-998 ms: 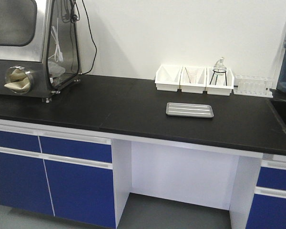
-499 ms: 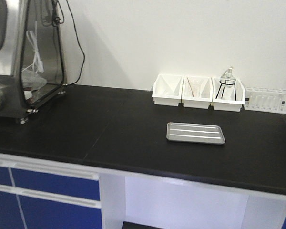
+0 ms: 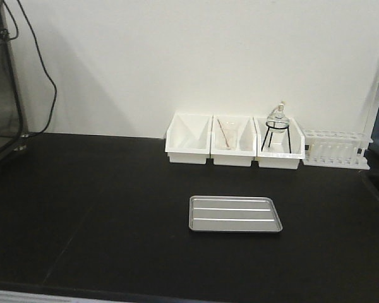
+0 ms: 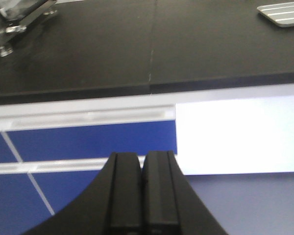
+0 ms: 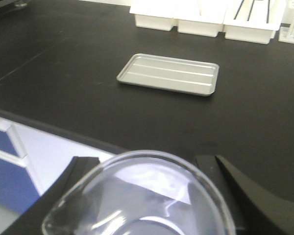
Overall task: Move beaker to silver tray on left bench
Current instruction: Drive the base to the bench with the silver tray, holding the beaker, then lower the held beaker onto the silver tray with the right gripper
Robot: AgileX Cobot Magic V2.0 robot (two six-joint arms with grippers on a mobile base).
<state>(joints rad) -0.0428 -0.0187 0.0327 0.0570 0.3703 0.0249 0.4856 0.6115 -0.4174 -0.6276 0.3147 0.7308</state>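
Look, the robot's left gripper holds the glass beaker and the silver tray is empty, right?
No. The beaker sits in the right gripper, as the right wrist view shows; the left gripper is shut on nothing. The silver tray is empty.

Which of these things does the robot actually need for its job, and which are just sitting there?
Needed: small clear glass beaker, flat rectangular grey metal tray, long black-topped bench.
Just lying about: three white plastic bins, round glass flask on a black wire stand, clear test-tube rack.
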